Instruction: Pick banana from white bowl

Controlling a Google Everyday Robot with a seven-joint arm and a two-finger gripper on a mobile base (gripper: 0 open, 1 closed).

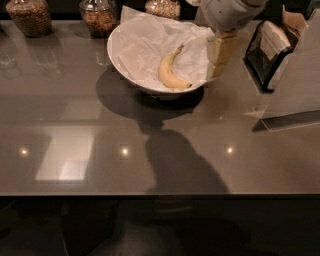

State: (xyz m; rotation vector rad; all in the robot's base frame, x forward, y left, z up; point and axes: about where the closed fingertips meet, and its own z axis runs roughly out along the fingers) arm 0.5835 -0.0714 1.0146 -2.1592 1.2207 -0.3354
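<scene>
The white bowl (116, 55), lined with crumpled white paper, stands on the dark table at the back centre. The banana (169, 74) lies in its right half, yellow and curved, with its brownish stem pointing to the back. My gripper (220, 56) hangs from the pale arm (227, 11) at the top right. Its pale yellow tip is at the bowl's right rim, a short way to the right of the banana and not touching it. It holds nothing that I can see.
Three glass jars of brown grains (29, 16) (98, 16) (163, 7) line the back edge behind the bowl. A black holder (265, 52) and a tall pale box (295, 80) stand at the right. The table's front edge (160, 194) runs across below.
</scene>
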